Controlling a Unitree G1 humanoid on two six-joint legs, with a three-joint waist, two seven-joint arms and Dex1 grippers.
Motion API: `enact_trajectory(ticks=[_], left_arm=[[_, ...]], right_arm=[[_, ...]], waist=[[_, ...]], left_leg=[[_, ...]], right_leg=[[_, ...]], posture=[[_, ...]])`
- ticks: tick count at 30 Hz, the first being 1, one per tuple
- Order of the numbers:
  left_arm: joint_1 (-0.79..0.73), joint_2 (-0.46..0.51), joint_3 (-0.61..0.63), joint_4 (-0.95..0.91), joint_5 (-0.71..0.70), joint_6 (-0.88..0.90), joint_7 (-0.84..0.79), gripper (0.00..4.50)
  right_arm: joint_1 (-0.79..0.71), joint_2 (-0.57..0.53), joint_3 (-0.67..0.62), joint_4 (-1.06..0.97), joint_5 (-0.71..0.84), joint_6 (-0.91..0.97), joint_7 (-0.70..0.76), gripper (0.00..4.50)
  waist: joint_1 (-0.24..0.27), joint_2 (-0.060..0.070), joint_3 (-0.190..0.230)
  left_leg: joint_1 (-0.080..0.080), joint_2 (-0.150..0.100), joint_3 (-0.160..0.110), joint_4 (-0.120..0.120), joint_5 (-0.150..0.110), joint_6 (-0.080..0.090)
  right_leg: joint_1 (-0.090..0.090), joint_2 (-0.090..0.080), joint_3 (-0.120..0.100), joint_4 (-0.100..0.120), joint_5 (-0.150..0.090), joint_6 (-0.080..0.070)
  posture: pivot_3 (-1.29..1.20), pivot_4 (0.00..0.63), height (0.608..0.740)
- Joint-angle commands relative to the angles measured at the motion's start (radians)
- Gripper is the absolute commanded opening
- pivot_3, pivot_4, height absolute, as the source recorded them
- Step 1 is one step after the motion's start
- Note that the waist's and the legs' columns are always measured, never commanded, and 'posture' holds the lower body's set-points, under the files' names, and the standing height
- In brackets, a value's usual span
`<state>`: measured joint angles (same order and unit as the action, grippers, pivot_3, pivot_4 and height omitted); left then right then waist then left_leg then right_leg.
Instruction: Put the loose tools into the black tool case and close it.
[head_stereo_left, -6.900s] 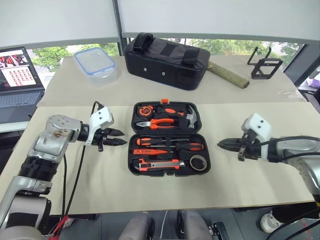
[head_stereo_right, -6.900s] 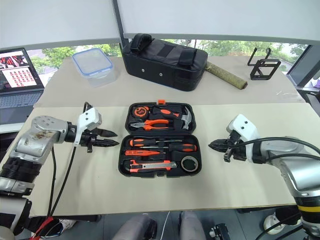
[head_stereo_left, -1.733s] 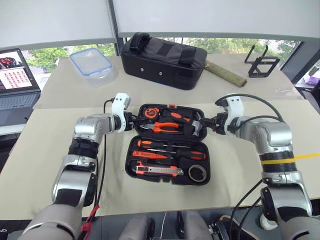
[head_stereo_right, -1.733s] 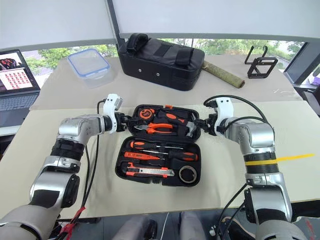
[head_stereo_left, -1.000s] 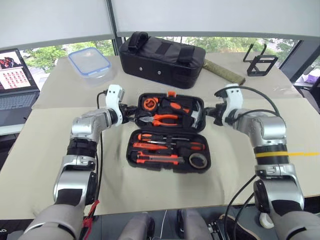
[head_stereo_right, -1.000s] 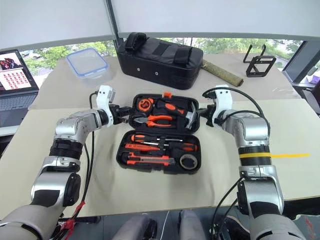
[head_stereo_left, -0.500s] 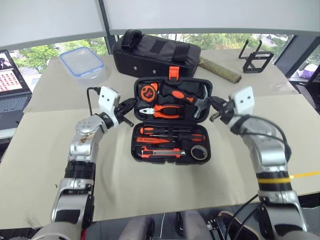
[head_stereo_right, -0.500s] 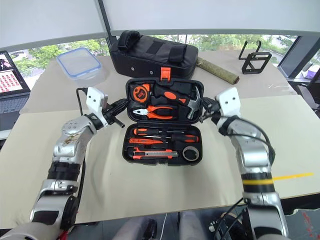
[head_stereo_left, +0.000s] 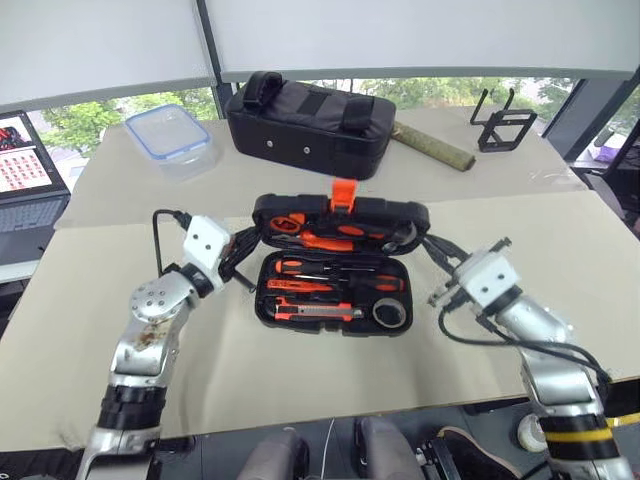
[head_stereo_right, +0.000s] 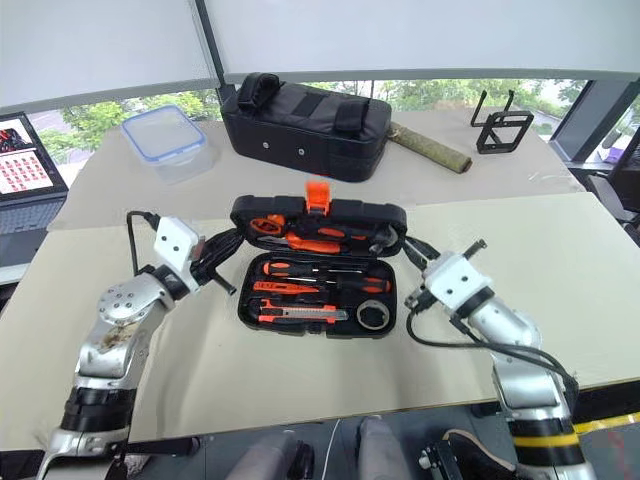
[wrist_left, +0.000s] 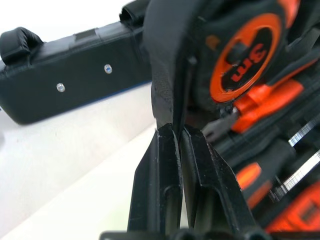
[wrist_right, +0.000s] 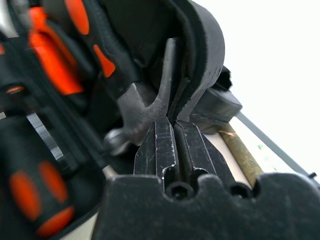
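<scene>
Both my pinched-shut pincers, left (head_stereo_left: 246, 252) and right (head_stereo_left: 428, 245), have swung the tool case's lid (head_stereo_left: 340, 214) up halfway, so closing is near.

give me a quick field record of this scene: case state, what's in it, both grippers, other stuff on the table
case: black tool case on the tan mat, lid raised partway over the base, orange latch on top
base contents: screwdrivers, utility knife, tape roll, each lying in the base
lid contents: tape measure, pliers, hammer
left gripper: shut, pinching the lid's left edge
right gripper: shut, pinching the lid's right edge
behind case: black fabric bag, clear plastic container, laptop
</scene>
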<state>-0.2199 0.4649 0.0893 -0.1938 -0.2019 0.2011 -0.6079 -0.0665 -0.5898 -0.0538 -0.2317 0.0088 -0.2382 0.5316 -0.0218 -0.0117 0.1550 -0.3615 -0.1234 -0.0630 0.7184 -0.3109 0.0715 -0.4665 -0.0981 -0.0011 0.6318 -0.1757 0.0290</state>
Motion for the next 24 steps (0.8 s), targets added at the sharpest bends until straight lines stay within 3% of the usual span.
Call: enact_trajectory(ticks=[1,2,3,7,9,12,14,15,18,21,24], left_arm=[[0.111,0.046,0.079,-0.094,-0.051,0.058,-0.01,0.71],[0.142,0.056,0.096,-0.115,-0.066,0.073,-0.015,0.93],[0.177,0.075,0.115,-0.138,-0.078,0.089,-0.024,1.51],[0.29,0.189,0.213,-0.194,-0.181,0.201,-0.129,2.71],[0.33,0.275,0.258,-0.166,-0.226,0.227,-0.225,3.46],[0.255,0.348,0.228,-0.032,-0.194,0.194,-0.279,3.46],[0.143,0.367,0.165,0.066,-0.154,0.151,-0.31,3.49],[0.079,0.367,0.132,0.118,-0.136,0.132,-0.324,3.49],[-0.132,0.332,0.017,0.303,-0.063,0.043,-0.369,2.83],[-0.308,0.276,-0.094,0.481,0.007,-0.05,-0.426,1.8],[-0.464,0.198,-0.175,0.658,0.078,-0.147,-0.442,0.79]], right_arm=[[0.124,-0.06,-0.026,-0.157,0.092,-0.019,0.103,0.69],[0.16,-0.077,-0.046,-0.189,0.107,-0.004,0.115,0.9],[0.202,-0.1,-0.074,-0.223,0.121,0.011,0.131,1.43],[0.374,-0.206,-0.179,-0.326,0.227,0.103,0.255,2.64],[0.461,-0.266,-0.21,-0.379,0.311,0.191,0.334,2.68],[0.519,-0.312,-0.186,-0.436,0.377,0.293,0.383,2.68],[0.518,-0.327,-0.14,-0.449,0.367,0.324,0.404,2.14],[0.509,-0.335,-0.114,-0.449,0.353,0.339,0.413,1.82],[0.452,-0.337,-0.029,-0.424,0.285,0.352,0.413,0.94],[0.369,-0.319,0.049,-0.382,0.228,0.365,0.401,0.02],[0.287,-0.299,0.118,-0.336,0.186,0.372,0.406,0.0]], waist=[[0.001,0.001,0.0],[0.001,0.001,0.0],[0.002,0.0,0.0],[0.015,0.0,0.001],[0.02,0.0,0.001],[0.034,0.0,0.001],[0.045,-0.001,0.001],[0.049,-0.002,0.001],[0.061,-0.006,0.003],[0.06,-0.008,0.003],[0.059,-0.008,0.003]], left_leg=[[0.005,0.001,0.002,-0.004,0.0,0.0],[0.009,0.002,0.003,-0.007,0.0,0.0],[0.011,0.004,0.004,-0.007,-0.001,0.0],[0.01,0.004,0.005,-0.006,-0.003,0.001],[0.01,0.004,0.005,-0.006,-0.004,0.002],[0.012,0.005,0.005,-0.006,-0.005,0.003],[0.014,0.006,0.005,-0.005,-0.007,0.001],[0.015,0.006,0.005,-0.005,-0.009,-0.002],[0.015,0.006,0.005,-0.003,-0.009,-0.003],[0.015,0.005,0.005,-0.003,-0.009,-0.003],[0.013,0.003,0.005,-0.003,-0.008,-0.002]], right_leg=[[0.003,0.001,0.002,-0.001,0.0,0.0],[0.007,0.002,0.003,-0.003,-0.001,-0.001],[0.008,0.003,0.004,-0.004,-0.001,-0.001],[0.008,0.004,0.004,-0.004,-0.001,-0.001],[0.009,0.004,0.004,-0.005,-0.001,-0.001],[0.011,0.004,0.003,-0.005,-0.001,-0.001],[0.015,0.003,0.002,-0.007,-0.002,0.0],[0.016,0.003,0.001,-0.007,-0.002,0.001],[0.018,0.003,-0.001,-0.007,-0.001,0.0],[0.018,0.002,-0.001,-0.008,-0.001,0.0],[0.015,0.0,-0.002,-0.008,-0.001,0.0]], posture=[[0.0,0.15,0.714],[0.0,0.15,0.714],[0.0,0.15,0.714],[0.0,0.15,0.714],[0.0,0.15,0.714],[0.0,0.15,0.714],[0.0,0.15,0.714],[0.0,0.15,0.714],[0.0,0.15,0.714],[0.0,0.15,0.714],[0.0,0.15,0.714]])
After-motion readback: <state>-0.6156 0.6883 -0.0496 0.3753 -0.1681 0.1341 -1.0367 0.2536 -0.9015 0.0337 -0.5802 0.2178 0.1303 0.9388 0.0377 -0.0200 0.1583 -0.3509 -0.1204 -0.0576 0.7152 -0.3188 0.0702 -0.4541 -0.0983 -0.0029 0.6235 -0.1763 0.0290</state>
